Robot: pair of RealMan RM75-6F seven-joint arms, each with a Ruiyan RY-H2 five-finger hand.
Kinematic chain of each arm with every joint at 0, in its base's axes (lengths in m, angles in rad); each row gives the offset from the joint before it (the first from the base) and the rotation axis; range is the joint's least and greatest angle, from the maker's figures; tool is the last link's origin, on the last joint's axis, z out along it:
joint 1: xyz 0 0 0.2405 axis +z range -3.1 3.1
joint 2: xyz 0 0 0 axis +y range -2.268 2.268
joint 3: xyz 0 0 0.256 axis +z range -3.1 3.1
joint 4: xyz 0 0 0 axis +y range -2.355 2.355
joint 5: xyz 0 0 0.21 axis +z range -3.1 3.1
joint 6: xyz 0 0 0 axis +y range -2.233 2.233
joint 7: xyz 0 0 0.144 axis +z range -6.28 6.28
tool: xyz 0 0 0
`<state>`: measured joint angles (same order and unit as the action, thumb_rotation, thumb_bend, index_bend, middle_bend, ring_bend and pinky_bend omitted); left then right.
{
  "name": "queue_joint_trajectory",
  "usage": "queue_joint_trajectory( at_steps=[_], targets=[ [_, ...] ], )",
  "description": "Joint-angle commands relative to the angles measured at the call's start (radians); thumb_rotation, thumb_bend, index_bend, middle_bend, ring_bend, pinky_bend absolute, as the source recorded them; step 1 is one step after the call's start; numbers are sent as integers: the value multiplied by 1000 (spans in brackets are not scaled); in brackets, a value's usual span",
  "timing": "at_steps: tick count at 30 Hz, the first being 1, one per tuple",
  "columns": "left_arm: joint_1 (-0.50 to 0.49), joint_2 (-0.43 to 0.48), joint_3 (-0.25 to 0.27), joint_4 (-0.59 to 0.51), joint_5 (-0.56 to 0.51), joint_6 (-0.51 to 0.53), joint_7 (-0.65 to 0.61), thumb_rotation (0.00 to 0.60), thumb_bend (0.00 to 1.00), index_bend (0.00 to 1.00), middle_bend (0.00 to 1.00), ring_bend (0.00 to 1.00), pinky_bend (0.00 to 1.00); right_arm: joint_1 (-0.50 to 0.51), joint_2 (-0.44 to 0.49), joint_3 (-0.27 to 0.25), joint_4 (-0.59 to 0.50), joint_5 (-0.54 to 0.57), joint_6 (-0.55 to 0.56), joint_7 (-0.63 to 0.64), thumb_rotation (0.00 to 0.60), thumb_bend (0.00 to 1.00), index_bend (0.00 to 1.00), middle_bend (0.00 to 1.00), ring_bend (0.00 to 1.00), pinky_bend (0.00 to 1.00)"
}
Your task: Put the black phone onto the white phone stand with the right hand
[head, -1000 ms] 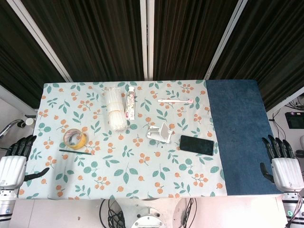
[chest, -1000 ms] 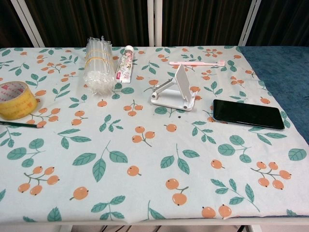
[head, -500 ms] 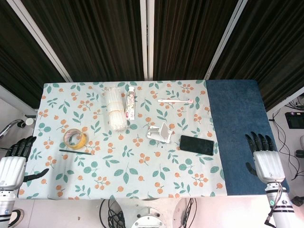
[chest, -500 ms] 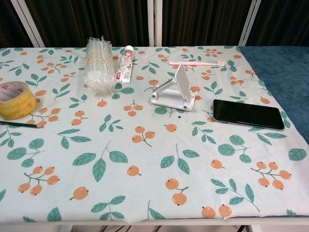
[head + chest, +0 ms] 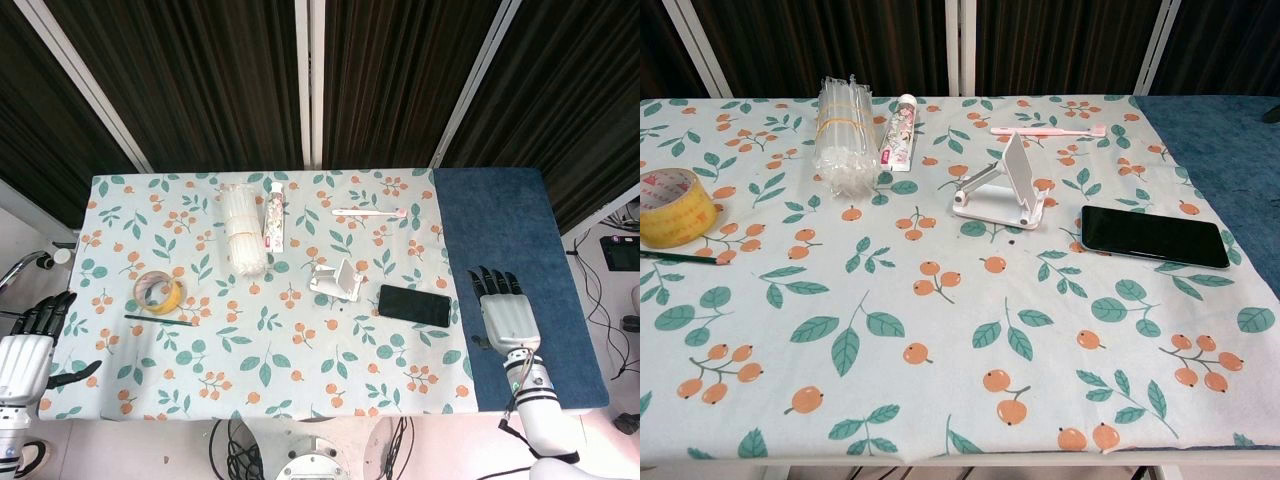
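**Right hand moves inward toward the phone**

Since the earlier frames, the right hand has shifted from the counter's right edge inward over the blue cloth; nothing else has moved.

Head view: right hand empty, fingers spread, near the black phone. Phone lies flat just right of the white phone stand. Left hand empty, fingers apart, off the counter's left edge.

Chest view: black phone flat beside the white phone stand; tape roll at left. Only a dark fingertip of the right hand appears, at the right edge.
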<state>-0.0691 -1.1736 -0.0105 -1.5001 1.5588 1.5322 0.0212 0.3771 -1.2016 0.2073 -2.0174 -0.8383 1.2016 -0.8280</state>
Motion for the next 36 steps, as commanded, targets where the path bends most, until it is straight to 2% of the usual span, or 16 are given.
queue_joint_trajectory(
  at_steps=[1, 6, 16, 26, 36],
  targets=[
    [-2, -1, 2, 6, 2, -4, -5, 442, 24, 57, 89, 104, 189, 157, -60, 80, -19, 291, -20, -111, 600, 41, 0, 0, 0, 0],
    [-7, -7, 4, 15, 8, -12, -15, 441, 21, 57, 89, 105, 189, 250, -116, 101, 28, 487, -9, -129, 600, 40, 0, 0, 0, 0],
    [-11, -9, 4, 15, 11, -15, -13, 442, 21, 57, 89, 105, 189, 345, -221, 103, 134, 599, -1, -76, 600, 41, 0, 0, 0, 0],
    [-6, -4, 11, 16, 8, -18, -15, 441, 21, 57, 89, 105, 189, 401, -299, 89, 218, 658, -3, -37, 600, 42, 7, 0, 0, 0],
    [4, -2, 14, 28, 7, -8, -30, 442, 21, 57, 89, 105, 189, 437, -374, 60, 299, 644, 13, -24, 600, 56, 111, 0, 0, 0]
  ],
)
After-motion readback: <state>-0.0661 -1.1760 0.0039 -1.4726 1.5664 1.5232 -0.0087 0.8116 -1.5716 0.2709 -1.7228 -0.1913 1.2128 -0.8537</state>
